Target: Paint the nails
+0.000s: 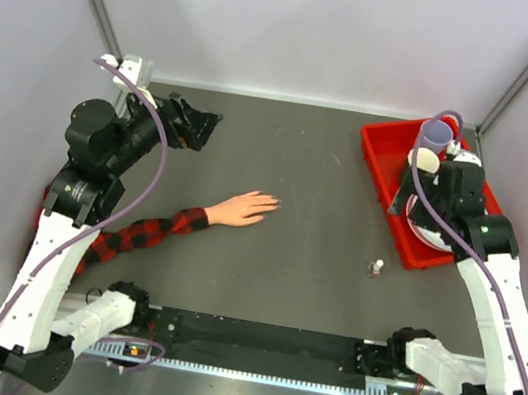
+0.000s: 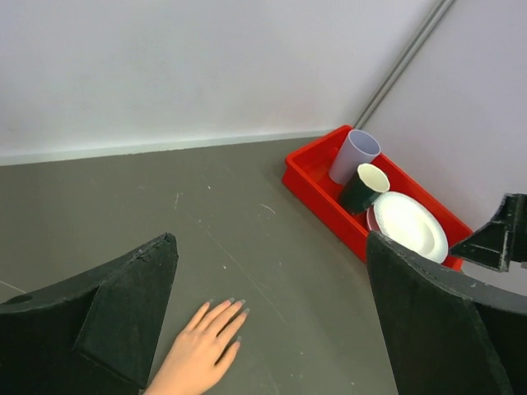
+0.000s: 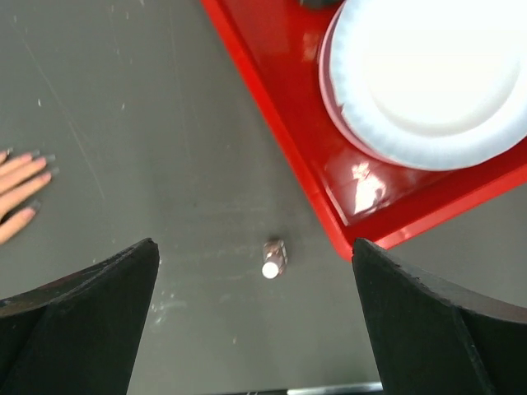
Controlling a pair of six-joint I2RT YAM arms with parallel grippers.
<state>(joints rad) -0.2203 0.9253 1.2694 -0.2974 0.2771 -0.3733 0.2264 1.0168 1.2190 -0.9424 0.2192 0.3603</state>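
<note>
The peach mannequin hand (image 1: 242,208) lies palm down at the table's middle left, with its red-and-black plaid sleeve (image 1: 141,235) running toward my left arm's base. Its nails (image 1: 273,202) point right; they look greyish in the left wrist view (image 2: 239,304) and also show in the right wrist view (image 3: 45,173). A small nail polish bottle (image 1: 375,268) stands upright near the tray's near corner. My left gripper (image 1: 190,124) is open and empty, behind the hand. My right gripper (image 1: 413,217) is open and empty, high up by the tray.
A red tray (image 1: 381,166) at the back right holds a purple cup (image 1: 434,137), a dark cup (image 2: 364,188) and a white plate (image 3: 428,82). Grey walls close in the table on three sides. A black rail (image 1: 260,344) runs along the near edge.
</note>
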